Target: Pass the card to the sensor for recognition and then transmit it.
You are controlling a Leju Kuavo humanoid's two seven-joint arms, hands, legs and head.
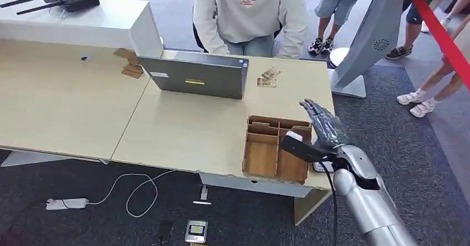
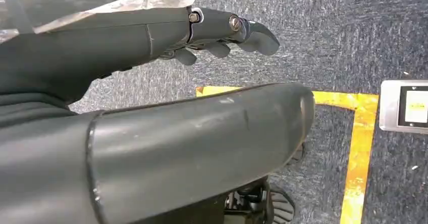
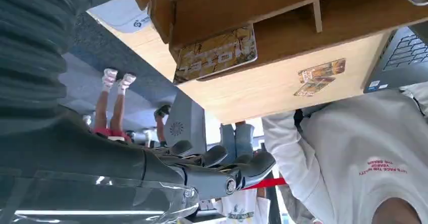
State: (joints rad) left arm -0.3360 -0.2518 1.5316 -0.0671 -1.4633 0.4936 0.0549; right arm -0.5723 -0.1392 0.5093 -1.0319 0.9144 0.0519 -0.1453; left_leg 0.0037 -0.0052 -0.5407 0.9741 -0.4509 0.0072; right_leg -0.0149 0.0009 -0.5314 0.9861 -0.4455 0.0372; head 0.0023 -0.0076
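Note:
A wooden compartment tray (image 1: 260, 156) sits at the desk's front right corner. A gold card printed HOTEL (image 3: 217, 53) leans inside one of its compartments. Two more cards (image 1: 267, 77) lie on the desk beyond the tray, near the laptop; the same cards (image 3: 320, 76) appear in the right wrist view. My right hand (image 1: 324, 125) hovers open above the tray's right edge, fingers (image 3: 222, 158) stretched and holding nothing. A flat white device with a logo (image 3: 121, 13) lies beside the tray, under my wrist. My left hand (image 2: 222, 32) hangs over the carpet, empty.
A grey laptop (image 1: 194, 78) stands open toward a person in a white sweatshirt (image 1: 249, 13) behind the desk. A grey kiosk stand (image 1: 371, 41) and a red barrier band (image 1: 443, 35) are at the right, with people beyond. On the floor lie a cable (image 1: 133, 193) and a small screen device (image 1: 195, 231).

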